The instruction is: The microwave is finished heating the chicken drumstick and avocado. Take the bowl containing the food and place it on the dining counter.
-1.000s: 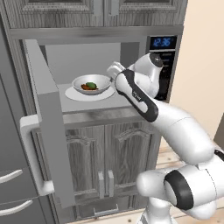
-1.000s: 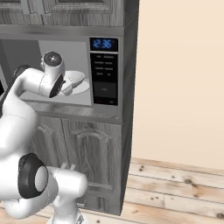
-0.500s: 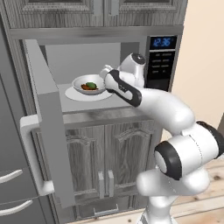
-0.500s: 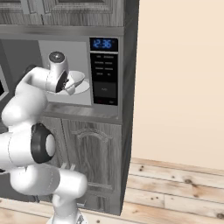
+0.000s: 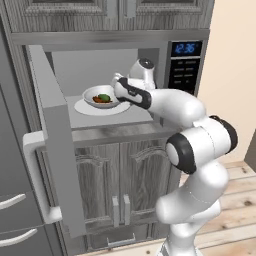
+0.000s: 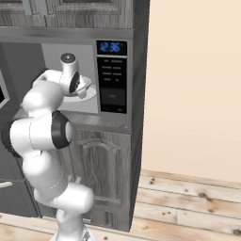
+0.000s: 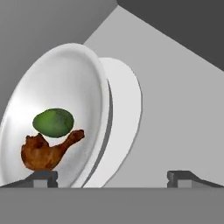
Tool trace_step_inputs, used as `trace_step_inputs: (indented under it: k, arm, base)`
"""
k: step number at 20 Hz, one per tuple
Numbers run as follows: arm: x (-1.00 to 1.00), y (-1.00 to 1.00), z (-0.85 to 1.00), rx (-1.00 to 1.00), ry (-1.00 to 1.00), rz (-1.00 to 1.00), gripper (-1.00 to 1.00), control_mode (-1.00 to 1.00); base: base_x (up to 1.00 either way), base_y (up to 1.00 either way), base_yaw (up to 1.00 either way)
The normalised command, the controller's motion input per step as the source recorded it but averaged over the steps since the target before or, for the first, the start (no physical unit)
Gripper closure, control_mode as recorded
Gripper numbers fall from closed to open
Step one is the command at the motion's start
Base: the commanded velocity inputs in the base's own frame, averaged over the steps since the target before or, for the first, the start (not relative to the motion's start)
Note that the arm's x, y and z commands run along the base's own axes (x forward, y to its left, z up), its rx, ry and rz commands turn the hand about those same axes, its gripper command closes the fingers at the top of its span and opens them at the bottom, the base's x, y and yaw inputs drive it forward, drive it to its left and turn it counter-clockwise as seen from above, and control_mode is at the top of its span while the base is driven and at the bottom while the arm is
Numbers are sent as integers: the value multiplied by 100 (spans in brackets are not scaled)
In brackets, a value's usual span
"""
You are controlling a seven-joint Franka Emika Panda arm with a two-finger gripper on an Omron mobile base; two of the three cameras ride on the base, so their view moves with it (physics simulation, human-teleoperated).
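The microwave (image 5: pixel 184 70) stands open, its door (image 5: pixel 52 130) swung out to the left. Inside, the white bowl (image 5: pixel 95 92) rests on the flat turntable plate (image 5: pixel 82 107). It holds the dark-green avocado (image 5: pixel 104 97) and the reddish-brown chicken drumstick (image 5: pixel 96 100). My gripper (image 5: pixel 117 93) is at the bowl's right rim. In the hand view the gripper (image 7: pixel 113 177) is open: one fingertip (image 7: pixel 43 176) lies over the bowl's (image 7: pixel 65 83) inside, the other outside over the microwave floor. The avocado (image 7: pixel 53 122) and the drumstick (image 7: pixel 43 152) lie close by. The dining counter is out of view.
The door's bar handle (image 5: pixel 37 175) juts toward me at lower left. Grey wood cabinets (image 5: pixel 120 200) stand below the microwave and more above. The keypad with blue digits (image 6: pixel 113 75) sits right of the cavity. A beige wall (image 6: pixel 193 84) and wood floor (image 6: pixel 188 207) lie to the right.
The hand has moved left, deeper into the cavity, up to the bowl's rim. The elbow has risen. The bowl has not moved.
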Motion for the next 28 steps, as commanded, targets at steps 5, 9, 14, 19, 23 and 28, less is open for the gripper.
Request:
trace_step_inputs:
  k: [5,9,14,19,23,28]
  arm:
    - [61,0,-37,0,5,-4,-100,-100]
    - [59,0,-35,0,4,-5,-100,-100]
    - [58,6,-22,0,1,-6,-100,-100]
    - [25,2,-31,0,1,-2,100,-100]
    - [0,0,0,0,1,0,100,-100]
    - [-3,0,0,0,0,0,100,-100]
  base:
    - [0,0,0]
    - [0,0,0]
    - [0,0,0]
    - [0,0,0]
    - [0,0,0]
    - [0,0,0]
